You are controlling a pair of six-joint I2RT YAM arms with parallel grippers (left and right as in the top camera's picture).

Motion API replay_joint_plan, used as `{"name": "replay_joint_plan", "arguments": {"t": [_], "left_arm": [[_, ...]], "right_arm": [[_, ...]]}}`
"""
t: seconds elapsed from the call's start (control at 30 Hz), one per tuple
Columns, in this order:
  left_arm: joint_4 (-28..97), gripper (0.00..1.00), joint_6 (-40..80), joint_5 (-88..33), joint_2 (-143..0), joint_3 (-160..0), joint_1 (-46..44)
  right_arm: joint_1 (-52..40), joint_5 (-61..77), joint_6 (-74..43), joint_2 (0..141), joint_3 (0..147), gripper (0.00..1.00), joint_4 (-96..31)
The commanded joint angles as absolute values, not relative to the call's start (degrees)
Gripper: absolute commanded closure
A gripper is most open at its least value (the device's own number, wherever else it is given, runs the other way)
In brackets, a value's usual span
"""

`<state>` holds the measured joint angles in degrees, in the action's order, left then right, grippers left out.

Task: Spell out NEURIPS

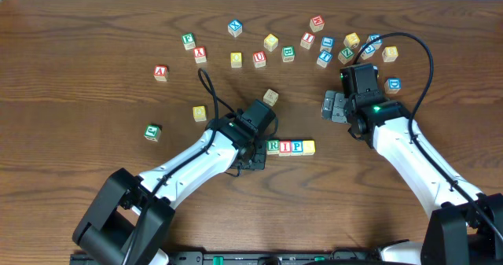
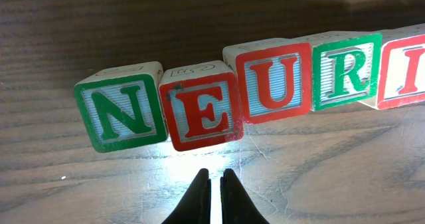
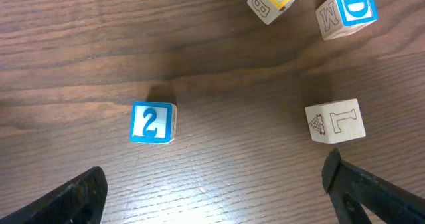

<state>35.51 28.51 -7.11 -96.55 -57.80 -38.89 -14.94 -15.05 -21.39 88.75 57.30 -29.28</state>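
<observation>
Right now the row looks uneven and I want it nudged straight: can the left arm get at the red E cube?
Probably yes. The shut left gripper points straight at the red E cube, with only bare table between them.

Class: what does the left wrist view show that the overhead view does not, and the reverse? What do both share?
Only left wrist: N cube, E cube and U cube starting the row, the left gripper seen shut before them. Only overhead: P cube and yellow cube ending the row, scattered cubes, the right gripper. Both: R cube, I cube, wooden table.
</observation>
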Motion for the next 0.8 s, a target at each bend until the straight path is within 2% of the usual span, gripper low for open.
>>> {"name": "replay_joint_plan", "arguments": {"t": [0.0, 0.77], "left_arm": [[35.29, 0.92, 28.67, -6.02, -97.06, -57.54, -39.09], [33.61, 0.92, 28.80, -5.28, -98.50, -56.71, -39.09]], "right_arm": [[-14.66, -15.97, -20.69, 88.95, 58.35, 0.01, -29.10], [-14.66, -15.97, -20.69, 88.95, 58.35, 0.01, -29.15]]}}
